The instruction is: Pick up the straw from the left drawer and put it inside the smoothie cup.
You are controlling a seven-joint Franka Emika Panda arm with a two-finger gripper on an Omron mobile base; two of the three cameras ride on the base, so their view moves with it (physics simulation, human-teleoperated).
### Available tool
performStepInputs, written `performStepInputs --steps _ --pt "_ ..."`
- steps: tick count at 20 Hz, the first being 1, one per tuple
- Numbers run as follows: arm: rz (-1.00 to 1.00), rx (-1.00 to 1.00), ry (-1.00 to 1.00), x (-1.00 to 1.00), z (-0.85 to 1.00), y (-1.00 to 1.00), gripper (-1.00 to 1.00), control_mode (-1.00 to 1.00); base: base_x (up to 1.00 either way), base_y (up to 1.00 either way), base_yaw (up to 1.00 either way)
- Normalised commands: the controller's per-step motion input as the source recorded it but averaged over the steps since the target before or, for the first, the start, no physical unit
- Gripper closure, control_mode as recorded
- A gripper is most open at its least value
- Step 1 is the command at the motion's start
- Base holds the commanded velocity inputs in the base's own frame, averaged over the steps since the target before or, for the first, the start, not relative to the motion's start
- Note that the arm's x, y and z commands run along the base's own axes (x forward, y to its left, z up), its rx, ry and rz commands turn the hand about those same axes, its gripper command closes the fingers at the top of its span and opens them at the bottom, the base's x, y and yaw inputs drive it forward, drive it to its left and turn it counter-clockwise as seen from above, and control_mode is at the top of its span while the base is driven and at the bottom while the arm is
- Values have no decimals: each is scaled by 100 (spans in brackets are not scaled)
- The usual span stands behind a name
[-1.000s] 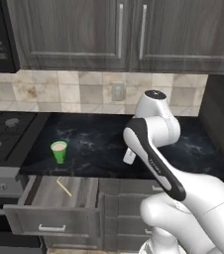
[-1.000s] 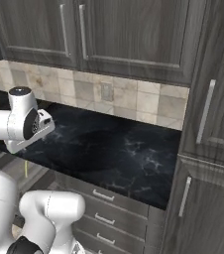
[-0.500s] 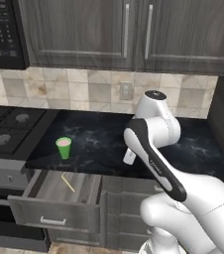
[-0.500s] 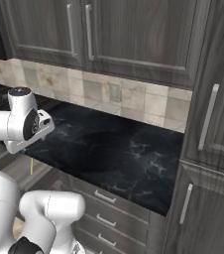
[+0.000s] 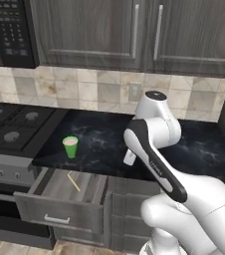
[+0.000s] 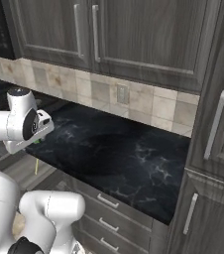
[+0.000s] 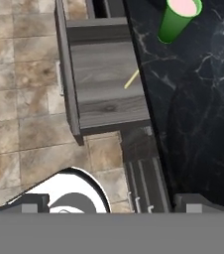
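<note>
one smoothie cup stands upright on the dark marbled tabletop, near its front left edge, just right of the stove; pink shows at its rim. one left drawer is pulled open below that edge, and one straw lies flat on its wood-grain bottom, slanted, toward the right side of the drawer, part of it tucked under the tabletop's overhang. the hand view looks down on the same three things: cup on the tabletop, straw in the open drawer. the one tool hangs above the floor beside the drawer, well apart from the straw, its two fingertips spread fully wide with nothing between them. two upper cabinet doors show in the left base view.
</note>
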Motion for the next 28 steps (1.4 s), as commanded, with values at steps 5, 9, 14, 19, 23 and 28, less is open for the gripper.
performStepInputs --steps 5,9,14,19,23,28 --pt "0 0 0 0 0 0 -100 100 42 -3 5" --pt "0 0 0 0 0 0 -100 100 43 0 1" --pt "0 0 0 0 0 0 -100 100 12 0 0" --pt "0 0 0 0 0 0 -100 -100 0 0 0" --pt "0 0 0 0 0 0 -100 -100 0 0 0" --pt "0 0 1 0 0 16 -100 -100 0 0 0"
